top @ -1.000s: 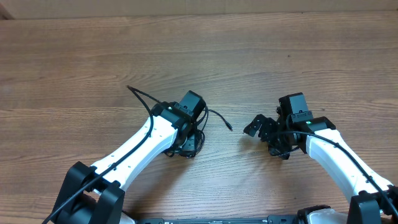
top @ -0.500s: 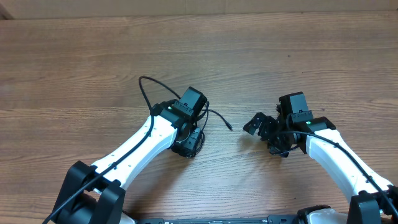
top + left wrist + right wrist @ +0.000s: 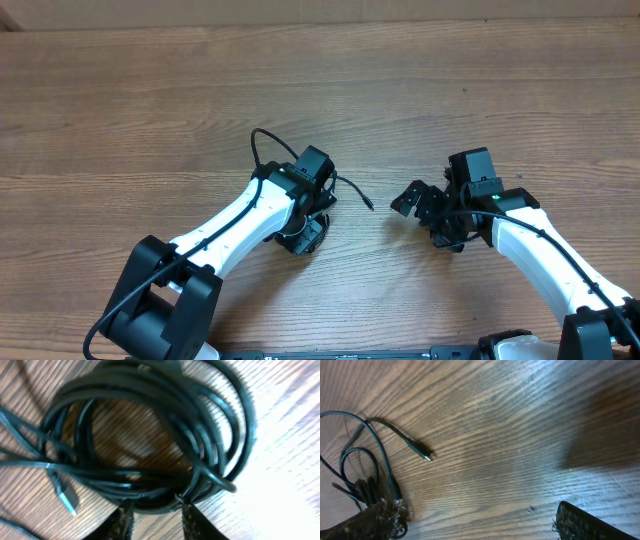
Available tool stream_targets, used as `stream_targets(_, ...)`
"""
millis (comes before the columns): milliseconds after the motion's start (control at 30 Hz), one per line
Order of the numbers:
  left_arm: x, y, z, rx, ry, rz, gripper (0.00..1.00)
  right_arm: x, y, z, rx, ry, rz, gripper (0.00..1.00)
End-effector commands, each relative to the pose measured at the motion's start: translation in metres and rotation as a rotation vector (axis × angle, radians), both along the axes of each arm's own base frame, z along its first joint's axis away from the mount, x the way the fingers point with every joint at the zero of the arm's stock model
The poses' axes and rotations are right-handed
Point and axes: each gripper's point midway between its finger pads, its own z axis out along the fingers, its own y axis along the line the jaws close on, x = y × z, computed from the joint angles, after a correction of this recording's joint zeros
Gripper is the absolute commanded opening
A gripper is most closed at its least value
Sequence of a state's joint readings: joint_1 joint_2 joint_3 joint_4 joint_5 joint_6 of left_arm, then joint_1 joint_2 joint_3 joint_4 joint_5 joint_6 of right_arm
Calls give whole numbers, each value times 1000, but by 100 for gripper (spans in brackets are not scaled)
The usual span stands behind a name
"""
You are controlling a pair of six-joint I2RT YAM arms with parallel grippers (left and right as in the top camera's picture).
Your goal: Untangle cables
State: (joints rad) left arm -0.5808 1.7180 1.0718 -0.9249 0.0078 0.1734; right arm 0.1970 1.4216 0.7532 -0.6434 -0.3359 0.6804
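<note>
Right under L gripper, at its tips, lie the cables: a flat coil of many black turns on the wood table. It's roughly round, a bit longer across the fingers' line than away from them. Coil's near edge sits btw the two fingertips. L fingers stand partly apart w/ strands at the gap; can't tell if they pinch or only straddle. One loose tail leaves the coil on the side facing R gripper. Its long axis runs toward that gripper, plug end pointing at it, not touching. L arm's own cable arcs out beyond L wrist, on the side away from R gripper. R gripper: fingers spread wide, nothing btw them, apart from the cables.
</note>
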Motion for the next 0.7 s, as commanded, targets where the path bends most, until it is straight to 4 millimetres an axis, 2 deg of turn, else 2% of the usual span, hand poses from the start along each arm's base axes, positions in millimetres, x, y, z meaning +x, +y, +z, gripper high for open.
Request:
stream_targets(0, -6, -15, -4, -78, 39, -43, 38, 0, -1, -2, -5, 0, -6, 100)
stream_targets(167, 5, -25, -3, -122, -3, -46, 42, 0, -1, -2, -5, 1, -6, 100)
stream_targets(300, 6, -25, -3, -123, -6, -46, 45, -1, -1, -3, -6, 5, -6, 100)
stream_targets(567, -7, -28, -15, -159, 34, -58, 41, -1, -1, -3, -6, 4, -6, 100)
stream_targets(667, -15, -26, -25, -175, 53, -56, 35, -1, -1, -3, -6, 3, -6, 100)
